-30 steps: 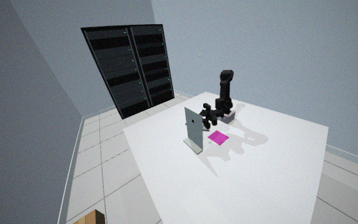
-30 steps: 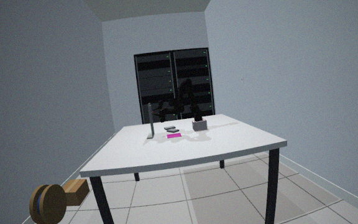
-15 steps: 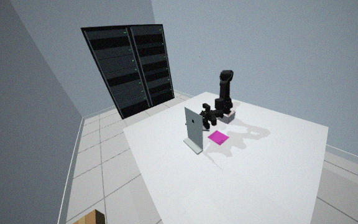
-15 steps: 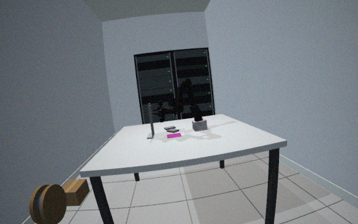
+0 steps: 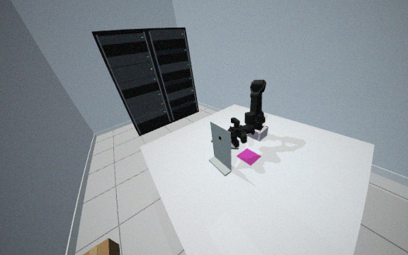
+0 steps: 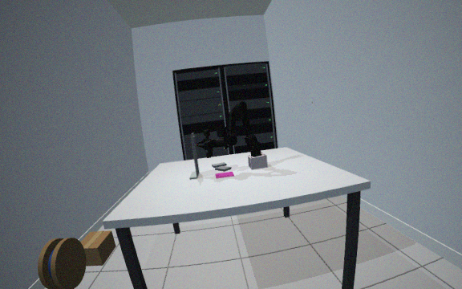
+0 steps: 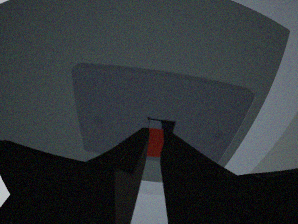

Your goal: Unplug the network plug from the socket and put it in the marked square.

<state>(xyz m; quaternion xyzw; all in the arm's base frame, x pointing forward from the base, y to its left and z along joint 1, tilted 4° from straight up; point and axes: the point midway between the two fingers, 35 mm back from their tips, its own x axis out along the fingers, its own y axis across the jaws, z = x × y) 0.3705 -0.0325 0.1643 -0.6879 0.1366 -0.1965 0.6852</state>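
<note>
The upright panel [image 5: 222, 152] [image 6: 195, 156] [image 7: 40, 60] stands on the table, with a darker rectangle on the face seen in the wrist view. A small red plug [image 7: 155, 145] is at the socket there, beside a dark patch. My gripper [image 5: 229, 130] [image 6: 200, 144] [image 7: 154, 135] is shut on the plug, one black finger on each side, close in front of the panel. The fingers hide part of the plug. Its tab and how deep it sits in the socket cannot be made out. The marked square [image 5: 248, 156] [image 6: 224, 175] is magenta and lies on the table.
A grey box [image 5: 261, 134] [image 6: 257, 161] stands at the arm's base. Two flat grey pieces [image 6: 219, 164] [image 6: 223, 168] lie behind the square, below the forearm. A spool [image 6: 70, 262] and a cardboard box [image 6: 104, 246] stand away from the table.
</note>
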